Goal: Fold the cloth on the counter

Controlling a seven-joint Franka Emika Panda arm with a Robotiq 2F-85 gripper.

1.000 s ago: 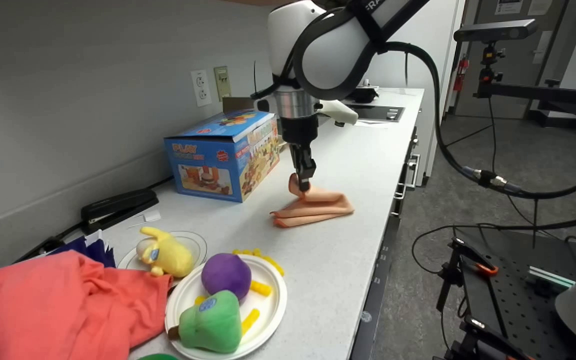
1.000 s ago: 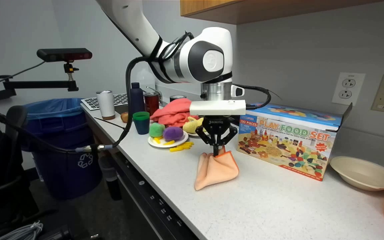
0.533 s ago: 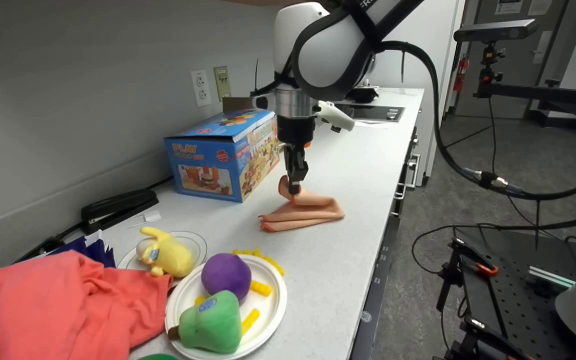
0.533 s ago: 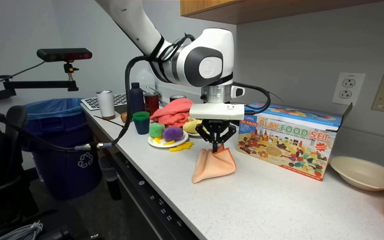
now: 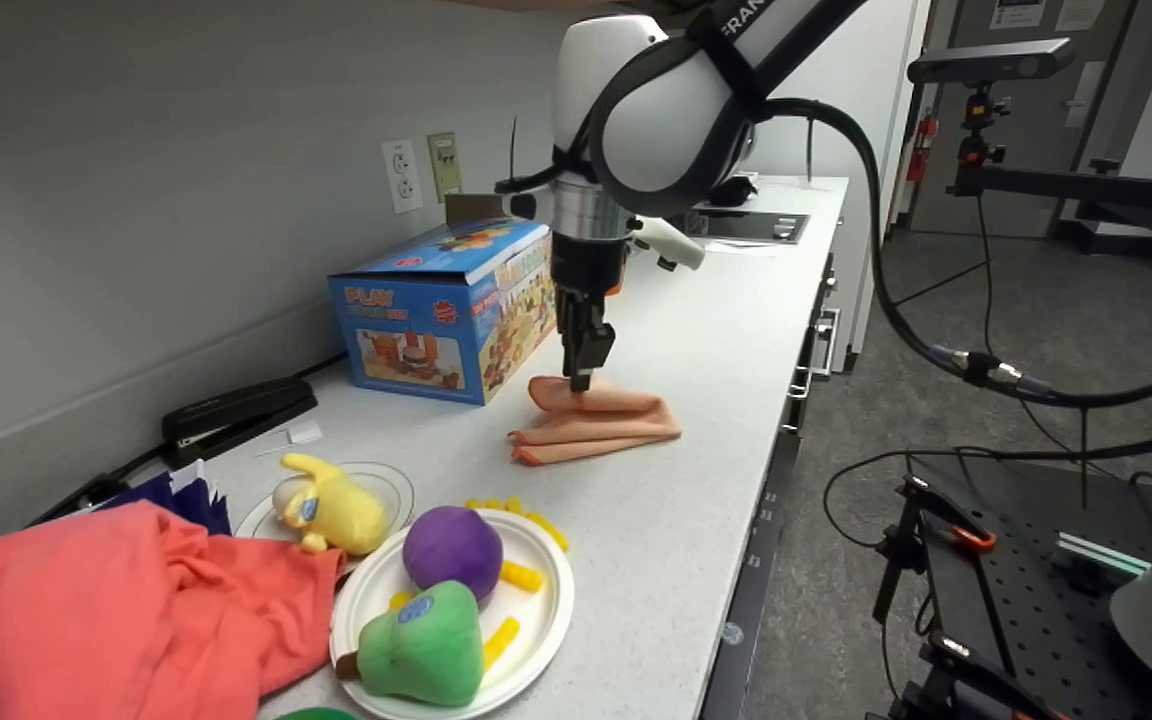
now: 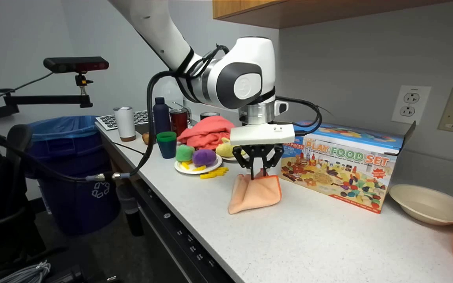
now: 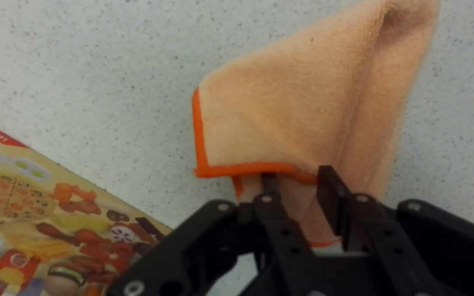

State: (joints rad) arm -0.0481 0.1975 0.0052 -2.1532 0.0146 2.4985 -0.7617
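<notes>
Peach cloth (image 6: 255, 197) is creased on worktop (image 6: 328, 243), lower-centre in an exterior view; end effector (image 6: 258, 177) jaws parted at its edge.

Matt cloth (image 6: 256, 194); smooth cntr (image 6: 328, 243)

Your arm (image 6: 161, 37) is mostly white, with a fat dark grey ring (image 6: 225, 88) round a white disc (image 6: 247, 86). You've got black straps (image 5: 729, 52) on it, a chunky black cable (image 6: 150, 108) with a silver connector (image 5: 1002, 374) partway along, and "FRAN" lettering (image 5: 746, 18) in an exterior view. Then there's your shiny silver collar (image 6: 257, 113), a boxy white bar (image 6: 264, 134), and the claw (image 6: 258, 175), which is basically black tbh: skinny linkages (image 6: 275, 157), round screws (image 7: 223, 207) in the wrist view.
</notes>
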